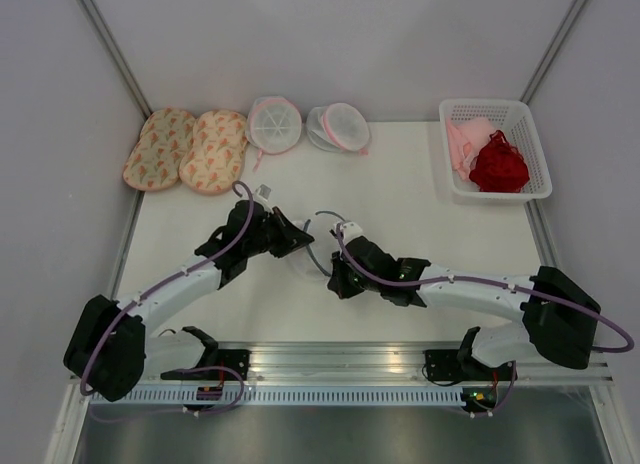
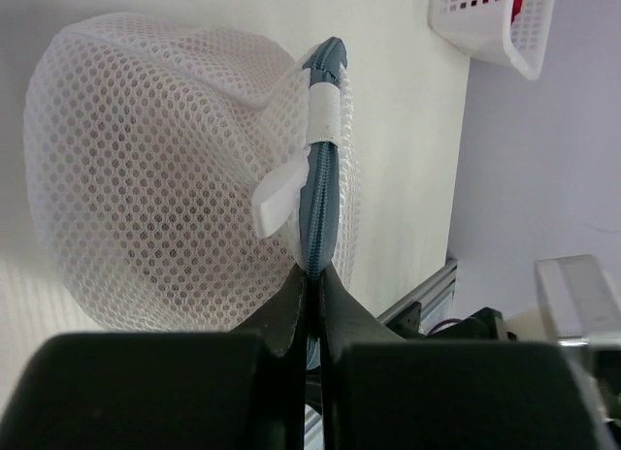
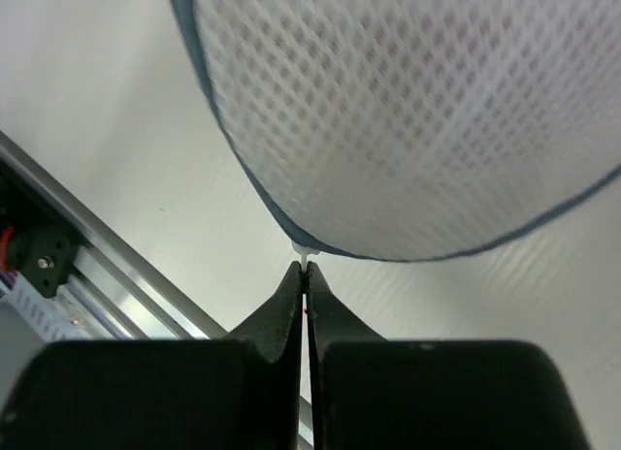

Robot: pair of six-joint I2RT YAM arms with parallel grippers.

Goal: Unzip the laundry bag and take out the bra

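Observation:
The laundry bag (image 1: 318, 246), a white mesh dome with a grey-blue zipper rim, lies mid-table between both arms. My left gripper (image 1: 302, 241) comes at it from the left. In the left wrist view this gripper (image 2: 315, 272) is shut on the zipper rim (image 2: 324, 169), just below a white tab (image 2: 277, 196), with the mesh (image 2: 155, 178) bulging to the left. My right gripper (image 1: 336, 271) is at the bag's near edge. In the right wrist view it (image 3: 305, 268) is shut on a small white zipper pull under the rim of the bag (image 3: 417, 111). The bra is hidden.
A white basket (image 1: 530, 134) at the back right holds a dark red garment (image 1: 498, 166) and pale pink cloth (image 1: 464, 144). Two pink-trimmed mesh pouches (image 1: 274, 122) (image 1: 339, 127) and two patterned pads (image 1: 186, 149) line the back edge. A metal rail (image 1: 340, 359) runs along the near edge.

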